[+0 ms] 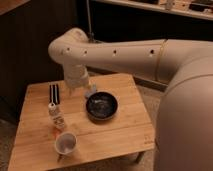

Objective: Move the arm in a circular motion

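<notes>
Tabletop (pixel 125 131) of pale wood fills the lower left of the camera view, with its back edge running just behind the gripper (pixel 83 90) and its right edge well beyond the gripper's far side, past the bowl. The front edge lies well below the gripper, on the near side of all the objects. A dark wooden cabinet (pixel 30 47) stands close behind the table's left rear corner, leaving little room on that side, and a strip of speckled floor (pixel 145 92) shows past the right edge. The arm (pixel 120 52), thick and cream-white with small dark holes along it, reaches in from the right, high over the table's back edge. It bends at a rounded joint above the left rear of the table, then drops almost straight down into a tapered wrist. The gripper hangs at the end of that wrist, low over the rear middle of the tabletop, and it is partly open. A black bowl (pixel 101 106) sits just beside and in front of the gripper to its right. A dark striped object (pixel 54 93) lies near its left. A small bottle (pixel 56 116) stands further forward on the left, and a white cup (pixel 65 143) stands close in front of it, near the front edge.
</notes>
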Controlling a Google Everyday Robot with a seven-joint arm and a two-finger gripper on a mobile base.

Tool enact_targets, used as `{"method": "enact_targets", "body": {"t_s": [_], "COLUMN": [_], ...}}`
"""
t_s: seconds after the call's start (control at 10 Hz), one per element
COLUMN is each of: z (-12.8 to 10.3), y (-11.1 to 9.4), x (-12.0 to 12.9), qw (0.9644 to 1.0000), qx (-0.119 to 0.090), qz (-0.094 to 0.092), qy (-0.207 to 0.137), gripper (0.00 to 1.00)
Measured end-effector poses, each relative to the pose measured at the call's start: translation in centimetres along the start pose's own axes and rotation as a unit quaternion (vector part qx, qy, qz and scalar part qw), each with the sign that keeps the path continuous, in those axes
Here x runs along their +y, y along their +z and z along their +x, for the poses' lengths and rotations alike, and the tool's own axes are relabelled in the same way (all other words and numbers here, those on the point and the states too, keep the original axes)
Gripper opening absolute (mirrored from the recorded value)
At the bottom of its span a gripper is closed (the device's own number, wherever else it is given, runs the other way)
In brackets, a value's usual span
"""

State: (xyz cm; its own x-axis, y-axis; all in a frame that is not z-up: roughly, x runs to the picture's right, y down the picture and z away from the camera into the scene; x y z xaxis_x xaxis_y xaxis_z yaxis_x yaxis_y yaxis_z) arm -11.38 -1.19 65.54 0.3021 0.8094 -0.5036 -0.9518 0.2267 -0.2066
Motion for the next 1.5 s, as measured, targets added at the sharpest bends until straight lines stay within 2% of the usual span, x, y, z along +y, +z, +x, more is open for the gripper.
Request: {"method": "enact_targets", "body": {"t_s": [0.2, 0.3, 0.4, 0.6, 0.8, 1.0, 1.2, 1.4, 1.5], "z": [-3.6, -5.5, -6.5, -6.3, -4.0, -0.3, 3.4, 8.8, 11.1], "y": [-1.0, -1.5, -1.7, -1.8, -2.2, -2.7, -3.1, -2.8, -2.6], "x": [-3.1, -5.6, -8.1, -12.6, -16.6, -20.8, -23.8, -25.5, -24.8], "qw": [0.9998, 0.9994, 0.9986, 0.9962, 0.9926, 0.9867, 0.981, 0.9765, 0.9765], "qx": [-0.019, -0.028, -0.033, -0.032, -0.03, -0.028, -0.024, -0.012, -0.008], "qz": [0.004, 0.004, 0.007, 0.012, 0.021, 0.033, 0.044, 0.058, 0.059], "qy": [0.008, 0.022, 0.04, 0.08, 0.116, 0.157, 0.187, 0.207, 0.207], "gripper": [0.65, 0.65, 0.65, 0.65, 0.65, 0.65, 0.65, 0.65, 0.65]}}
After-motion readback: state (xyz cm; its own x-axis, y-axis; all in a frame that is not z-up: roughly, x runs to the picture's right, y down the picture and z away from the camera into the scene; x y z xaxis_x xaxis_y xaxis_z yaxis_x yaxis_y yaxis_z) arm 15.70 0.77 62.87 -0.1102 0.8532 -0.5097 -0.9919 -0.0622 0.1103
